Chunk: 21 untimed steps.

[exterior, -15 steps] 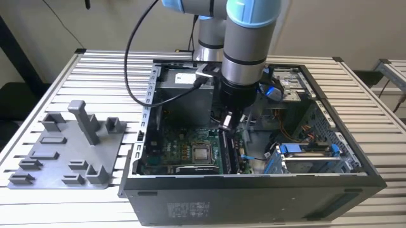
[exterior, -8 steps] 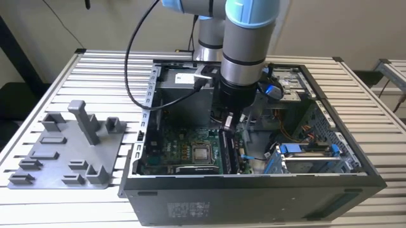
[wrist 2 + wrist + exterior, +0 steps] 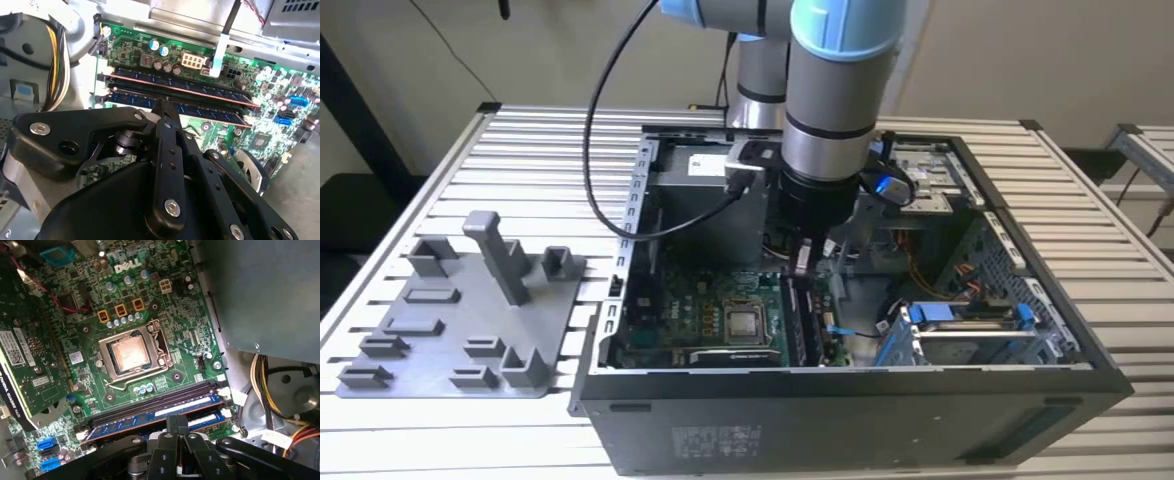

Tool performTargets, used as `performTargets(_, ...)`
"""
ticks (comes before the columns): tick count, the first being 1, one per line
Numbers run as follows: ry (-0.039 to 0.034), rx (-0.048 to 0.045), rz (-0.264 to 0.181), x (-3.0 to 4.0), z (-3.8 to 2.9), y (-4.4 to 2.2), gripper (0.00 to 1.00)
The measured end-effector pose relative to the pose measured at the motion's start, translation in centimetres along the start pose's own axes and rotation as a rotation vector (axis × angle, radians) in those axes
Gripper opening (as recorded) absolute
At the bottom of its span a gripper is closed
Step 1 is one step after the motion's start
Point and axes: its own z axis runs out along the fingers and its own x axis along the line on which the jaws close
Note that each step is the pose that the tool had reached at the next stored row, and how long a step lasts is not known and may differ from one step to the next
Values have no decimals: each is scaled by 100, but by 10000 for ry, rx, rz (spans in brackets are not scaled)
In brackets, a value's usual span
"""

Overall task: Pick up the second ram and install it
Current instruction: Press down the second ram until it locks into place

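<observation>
Slatted metal bench [image 3: 454,160] carries the open computer case [image 3: 854,400]; inside, the gripper [image 3: 162,105] stands narrow over the motherboard [image 3: 150,305], fingertips seemingly pinching or pressing the second ram [image 3: 200,107] edge-on in its slot, likely to seat it beside the first stick [image 3: 175,82]

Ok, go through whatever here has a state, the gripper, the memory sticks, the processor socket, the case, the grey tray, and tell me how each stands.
Gripper: fingers shut, tip down at the second ram.
Second ram: lying along its slot, beside the gripper tip; whether fully seated, cannot tell.
Other memory stick: lying in the neighbouring slot.
Processor socket: retention frame down, processor in, no cooler on it.
Computer case: side panel off, interior exposed.
Grey tray: holding nothing.
</observation>
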Motion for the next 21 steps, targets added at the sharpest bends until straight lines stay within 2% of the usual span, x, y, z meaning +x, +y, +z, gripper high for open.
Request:
performTargets(16, -115, 3, -2192, 8, 36, 27, 11)
performTargets(21, -116, -156, -2618, 8, 40, 28, 11)
